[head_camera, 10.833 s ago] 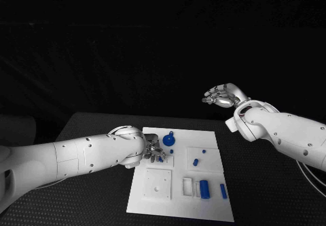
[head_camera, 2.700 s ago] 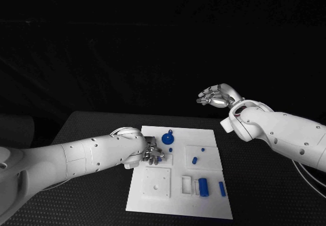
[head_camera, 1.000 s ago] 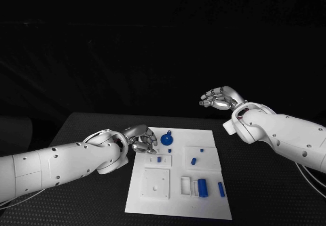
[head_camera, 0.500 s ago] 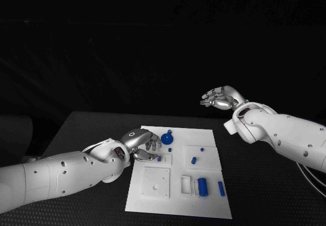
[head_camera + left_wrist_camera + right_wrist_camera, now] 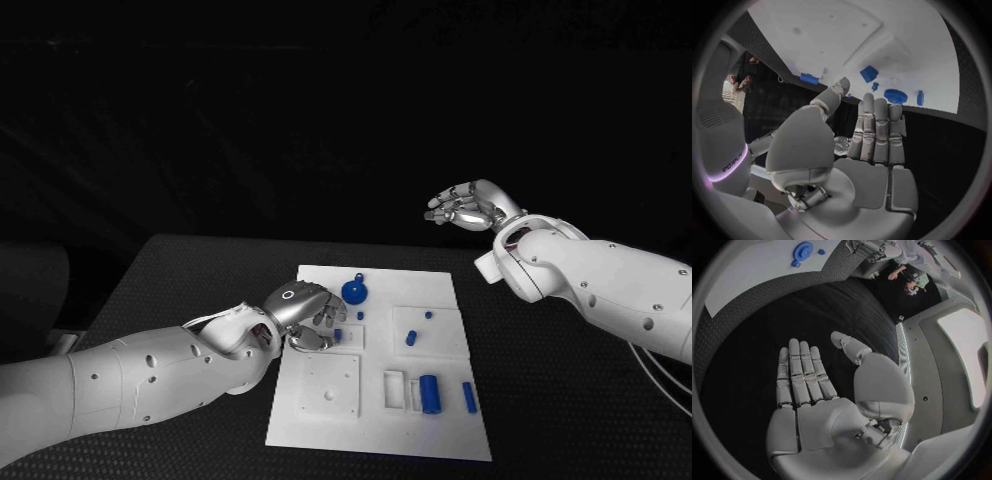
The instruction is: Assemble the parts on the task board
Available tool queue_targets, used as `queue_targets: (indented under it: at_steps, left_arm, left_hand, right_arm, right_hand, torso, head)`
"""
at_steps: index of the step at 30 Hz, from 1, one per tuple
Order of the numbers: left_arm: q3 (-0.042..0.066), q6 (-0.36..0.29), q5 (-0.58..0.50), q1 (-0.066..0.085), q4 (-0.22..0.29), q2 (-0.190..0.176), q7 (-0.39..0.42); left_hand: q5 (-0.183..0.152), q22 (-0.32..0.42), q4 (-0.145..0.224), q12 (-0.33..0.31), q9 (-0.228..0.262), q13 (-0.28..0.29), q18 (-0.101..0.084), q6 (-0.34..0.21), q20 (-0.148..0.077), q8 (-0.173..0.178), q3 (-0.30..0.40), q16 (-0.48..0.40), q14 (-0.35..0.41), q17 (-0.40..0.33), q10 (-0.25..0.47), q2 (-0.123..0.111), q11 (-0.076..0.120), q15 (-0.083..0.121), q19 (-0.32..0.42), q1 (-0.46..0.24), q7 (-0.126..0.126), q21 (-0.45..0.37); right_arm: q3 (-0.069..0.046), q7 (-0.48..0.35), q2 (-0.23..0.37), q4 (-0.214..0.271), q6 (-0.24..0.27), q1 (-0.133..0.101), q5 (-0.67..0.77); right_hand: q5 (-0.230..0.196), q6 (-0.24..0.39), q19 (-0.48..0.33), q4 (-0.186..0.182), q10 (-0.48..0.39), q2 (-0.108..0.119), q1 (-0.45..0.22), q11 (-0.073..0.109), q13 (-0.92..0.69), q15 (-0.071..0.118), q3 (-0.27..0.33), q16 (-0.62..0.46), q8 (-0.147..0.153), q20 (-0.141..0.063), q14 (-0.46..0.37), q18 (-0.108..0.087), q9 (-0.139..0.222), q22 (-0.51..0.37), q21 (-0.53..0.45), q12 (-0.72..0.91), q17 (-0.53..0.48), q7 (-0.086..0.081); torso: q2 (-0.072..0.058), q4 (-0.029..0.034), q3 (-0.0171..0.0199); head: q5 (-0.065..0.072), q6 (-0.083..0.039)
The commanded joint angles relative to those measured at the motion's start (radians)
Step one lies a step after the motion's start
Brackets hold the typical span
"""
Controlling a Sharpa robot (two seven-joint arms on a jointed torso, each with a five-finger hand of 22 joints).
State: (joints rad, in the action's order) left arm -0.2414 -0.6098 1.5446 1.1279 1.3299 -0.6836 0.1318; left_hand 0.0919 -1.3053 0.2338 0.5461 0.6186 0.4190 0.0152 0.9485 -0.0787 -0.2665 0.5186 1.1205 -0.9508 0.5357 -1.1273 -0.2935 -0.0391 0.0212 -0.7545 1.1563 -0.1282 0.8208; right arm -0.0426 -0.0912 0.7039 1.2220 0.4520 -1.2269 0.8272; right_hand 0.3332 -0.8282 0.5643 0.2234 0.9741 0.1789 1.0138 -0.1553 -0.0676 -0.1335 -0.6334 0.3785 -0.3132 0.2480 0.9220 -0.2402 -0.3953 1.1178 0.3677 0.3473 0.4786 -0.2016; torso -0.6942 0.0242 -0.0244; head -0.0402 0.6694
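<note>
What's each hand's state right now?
Left hand: open, holding nothing, over the board.
Right hand: open, holding nothing, raised off the board.

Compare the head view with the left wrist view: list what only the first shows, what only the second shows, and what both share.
Only the head view: the near end of the task board with the large blue cylinder lying beside a slim blue bar.

Only the left wrist view: the left hand's palm side, fingers straight and together, with nothing in it.

Both: the left hand, the right hand, the white task board and the round blue gear.
</note>
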Motion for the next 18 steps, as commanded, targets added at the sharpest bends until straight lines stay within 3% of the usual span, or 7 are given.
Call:
queue_targets:
  at_steps: [1, 6, 18]
  left_arm:
    - [0.001, 0.018, 0.056, -0.004, -0.009, 0.008, -0.034]
    - [0.001, 0.018, 0.065, -0.014, -0.022, 0.015, -0.047]
    - [0.002, 0.027, 0.074, -0.015, -0.044, 0.031, -0.071]
  left_hand:
    - [-0.006, -0.002, 0.000, 0.008, -0.001, 0.002, 0.012, 0.005, -0.047, 0.003, -0.007, 0.005, 0.000, 0.001, 0.005, -0.003, 0.000, 0.010, -0.006, -0.010, -0.002, 0.003]
    - [-0.008, -0.002, -0.001, 0.010, -0.001, 0.003, 0.011, 0.007, -0.047, 0.003, -0.008, 0.006, 0.001, 0.002, 0.005, -0.003, 0.000, 0.010, -0.006, -0.011, -0.001, 0.003]
    - [0.013, -0.008, -0.015, 0.038, 0.005, 0.012, 0.011, 0.039, -0.054, -0.013, 0.011, 0.021, -0.005, 0.007, -0.002, 0.003, 0.010, 0.018, -0.019, 0.006, 0.013, 0.006]
  right_arm:
    - [0.000, -0.013, -0.001, 0.000, -0.013, 0.001, 0.001]
    - [0.000, -0.014, -0.001, 0.000, -0.013, 0.002, 0.001]
    - [0.000, -0.014, -0.003, 0.002, -0.015, 0.002, 0.001]
  right_hand:
    - [0.004, 0.006, -0.007, 0.000, 0.007, -0.002, 0.006, 0.000, 0.000, -0.007, 0.000, -0.003, -0.003, 0.001, 0.000, 0.005, 0.001, 0.001, -0.006, -0.006, -0.002, 0.001]
    - [0.005, 0.006, -0.007, 0.000, 0.007, -0.001, 0.006, 0.000, 0.000, -0.007, 0.000, -0.003, -0.003, 0.001, 0.000, 0.005, 0.001, 0.001, -0.006, -0.006, -0.002, 0.001]
    - [0.009, 0.006, -0.007, -0.001, 0.008, -0.002, 0.005, 0.000, 0.000, -0.007, 0.000, -0.004, -0.003, 0.002, 0.000, 0.004, 0.002, 0.002, -0.006, -0.008, -0.002, 0.001]
  torso:
    - [0.000, -0.0002, 0.0000]
    - [0.000, 0.0002, 0.0000]
    - [0.001, 0.0003, 0.0003]
  head:
    - [0.001, 0.001]
    - [0.003, 0.002]
    - [0.003, 0.004]
